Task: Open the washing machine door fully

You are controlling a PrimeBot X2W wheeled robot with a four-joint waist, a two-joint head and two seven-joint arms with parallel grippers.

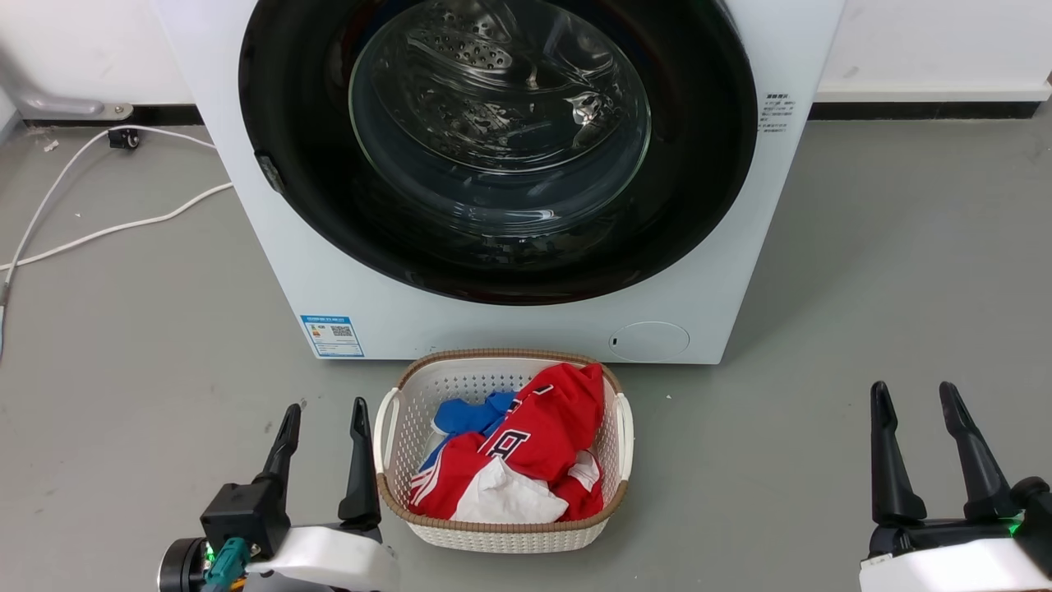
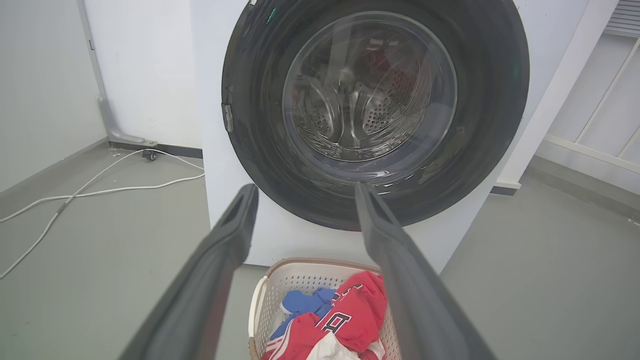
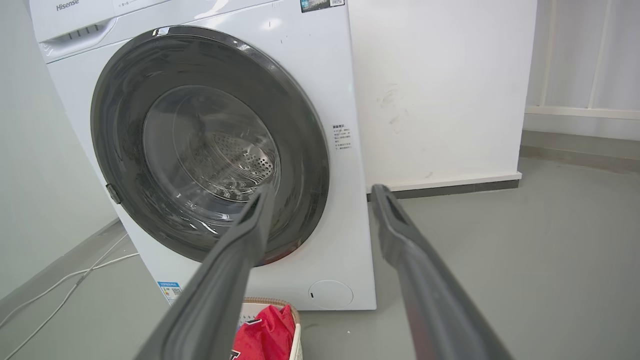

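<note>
Left hand (image 1: 325,406): two dark fingers spread apart, holding nothing. It sits low in front of the washing machine (image 1: 394,321), toward its left side, not touching it.
Right hand (image 1: 913,386): two dark fingers spread apart too, holding nothing. It sits low, out past the washing machine's right corner, well apart from it.
Washing machine door (image 1: 699,164): big and round, with a shiny black rim and a clear glass middle. It lies flat against the washing machine's front, closed. One small dark catch (image 1: 269,173) sits on its left edge.
Writing: "Hisense" (image 3: 67,6) is at the washing machine's top left. A blue sticker (image 1: 332,335) with a square code is at its bottom left. A small label (image 1: 776,113) is just right of the door. The words on both are too tiny to read.
Basket (image 1: 501,538): white with a brown rim, on the floor just in front of the washing machine, below the door. A red cloth (image 1: 559,419), a blue cloth (image 1: 468,415) and a white cloth (image 1: 505,497) lie inside.
Round flap (image 1: 649,339): small, white, at the washing machine's bottom right.
Free room: bare grey floor (image 1: 863,288) lies right of the washing machine and on both sides of the basket.
Cords (image 1: 99,230): white, on the floor left of the washing machine.
Counts: two hands, four fingers, one door, one basket, one flap, two cords.
</note>
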